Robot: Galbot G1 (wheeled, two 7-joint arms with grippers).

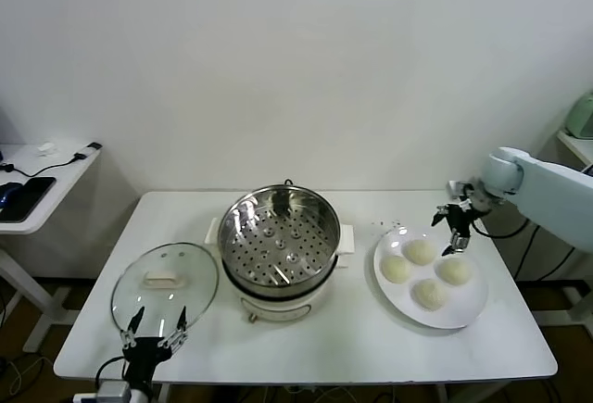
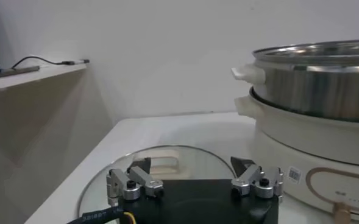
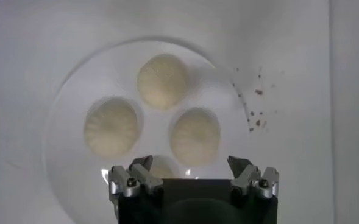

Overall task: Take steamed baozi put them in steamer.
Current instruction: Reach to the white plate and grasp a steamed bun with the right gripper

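Observation:
Four pale baozi (image 1: pixel 419 251) lie on a white plate (image 1: pixel 468 308) at the table's right. The steel steamer (image 1: pixel 281 241) stands mid-table with its perforated tray bare. My right gripper (image 1: pixel 457 229) hangs open over the plate's far edge, holding nothing. In the right wrist view the right gripper (image 3: pixel 190 167) is above the baozi (image 3: pixel 195 135); one bun (image 3: pixel 164 167) is partly hidden behind it. My left gripper (image 1: pixel 156 327) is open and empty at the table's front left, by the glass lid (image 1: pixel 165 283). The left wrist view shows the left gripper (image 2: pixel 191 167), the lid (image 2: pixel 167 159) and the steamer (image 2: pixel 316 85).
Small dark crumbs (image 1: pixel 389 225) lie on the table between the steamer and the plate. A side table (image 1: pixel 37 185) with cables and a dark device stands to the far left. A white wall runs behind the table.

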